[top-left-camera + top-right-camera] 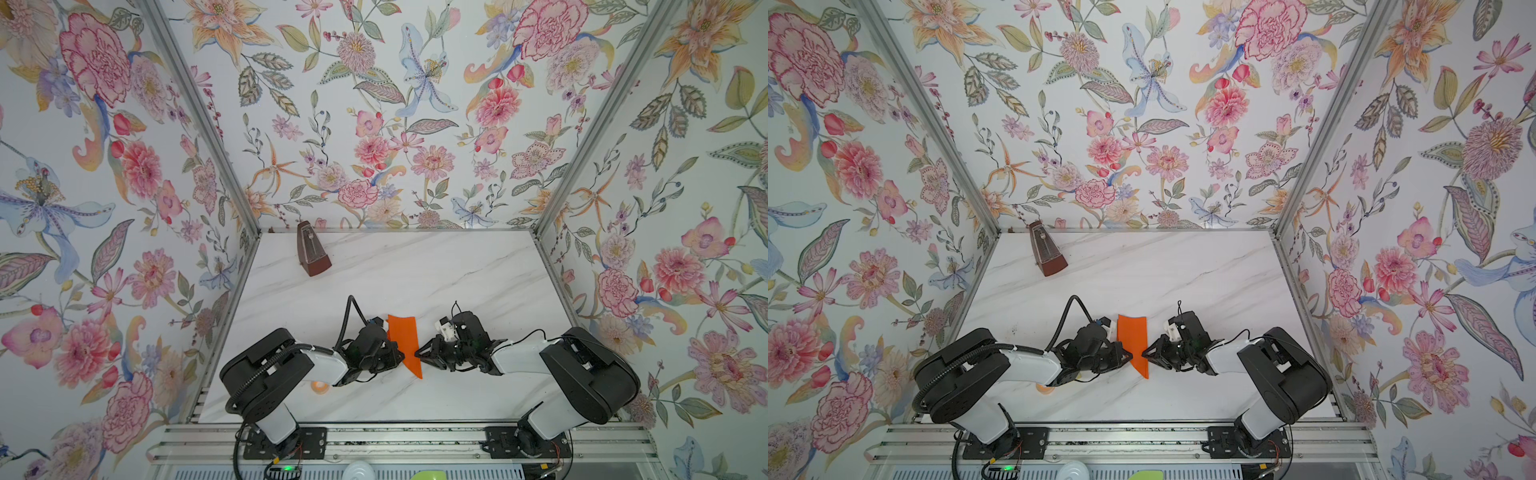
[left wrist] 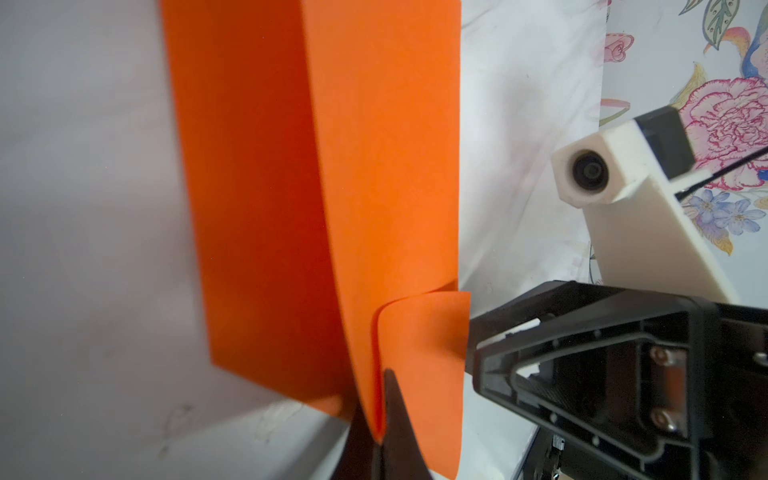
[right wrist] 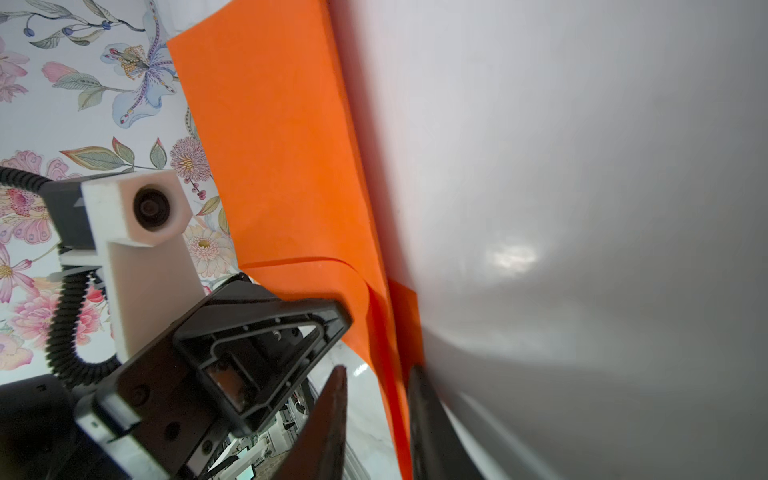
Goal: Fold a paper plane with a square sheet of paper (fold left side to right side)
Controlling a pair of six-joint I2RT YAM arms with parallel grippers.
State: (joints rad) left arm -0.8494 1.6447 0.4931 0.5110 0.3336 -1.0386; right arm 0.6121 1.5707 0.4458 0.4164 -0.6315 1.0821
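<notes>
The square sheet of paper [image 1: 402, 340] [image 1: 1133, 340] is bright orange and folded into a narrow shape that tapers to a point toward the table's near edge. It stands lifted at mid-table between both grippers. My left gripper [image 1: 395, 355] [image 1: 1128, 355] is shut on a folded edge of the paper [image 2: 374, 166], with both dark fingers pinching it [image 2: 375, 397]. My right gripper [image 1: 418, 353] [image 1: 1144, 354] faces it from the other side. Its jaws stand apart [image 3: 378, 370], and the paper's [image 3: 282, 166] lower edge runs between them, against one finger [image 3: 417, 399].
A brown metronome [image 1: 312, 254] [image 1: 1047, 254] stands at the back left of the white marble table [image 1: 457, 270] [image 1: 1204, 270]. A small orange tape ring [image 1: 320, 387] [image 1: 1044, 389] lies partly hidden under the left arm. Floral walls close in three sides.
</notes>
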